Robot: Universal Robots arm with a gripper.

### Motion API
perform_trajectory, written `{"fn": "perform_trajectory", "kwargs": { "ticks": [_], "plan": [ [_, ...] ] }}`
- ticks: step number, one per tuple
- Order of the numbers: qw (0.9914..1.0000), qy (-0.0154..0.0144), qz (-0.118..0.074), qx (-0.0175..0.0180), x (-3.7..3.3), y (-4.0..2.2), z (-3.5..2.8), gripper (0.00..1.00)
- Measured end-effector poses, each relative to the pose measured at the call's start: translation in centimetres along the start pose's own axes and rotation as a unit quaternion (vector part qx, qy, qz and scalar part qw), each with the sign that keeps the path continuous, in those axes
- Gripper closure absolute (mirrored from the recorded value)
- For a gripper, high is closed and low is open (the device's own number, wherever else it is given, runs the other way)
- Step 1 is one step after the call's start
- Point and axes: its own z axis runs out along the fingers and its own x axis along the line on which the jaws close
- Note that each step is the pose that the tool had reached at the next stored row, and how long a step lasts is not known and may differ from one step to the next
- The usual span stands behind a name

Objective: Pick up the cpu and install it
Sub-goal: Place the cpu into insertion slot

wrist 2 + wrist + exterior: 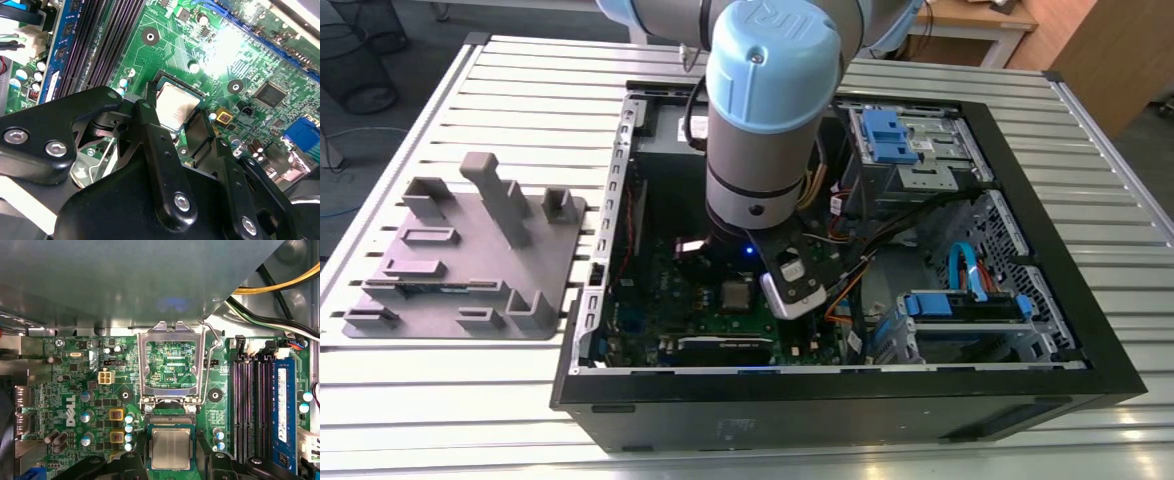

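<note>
Seemingly we're seating the thin silver-grey square cpu (171,447), which needs square alignment; whether the black gripper (173,459) clasps it, we cannot tell.

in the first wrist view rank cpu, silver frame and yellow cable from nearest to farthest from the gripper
1. cpu, right at the gripper
2. silver frame, just beyond the cpu
3. yellow cable, well past the frame

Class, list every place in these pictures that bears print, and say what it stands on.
White logo lettering: on the motherboard; left unquoted.
Tiny white lettering: inside the open socket frame; too small.
White label: on the blue memory module; too blurred.
The cpu: no readable marking.
</note>
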Motion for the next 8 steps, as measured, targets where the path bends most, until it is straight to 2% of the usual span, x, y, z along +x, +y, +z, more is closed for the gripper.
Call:
{"fn": "perform_trajectory", "kwargs": {
  "ticks": [8],
  "plan": [
    [1.0,0.0,0.0,0.0,0.0,0.0,0.09,0.53]
  ]
}}
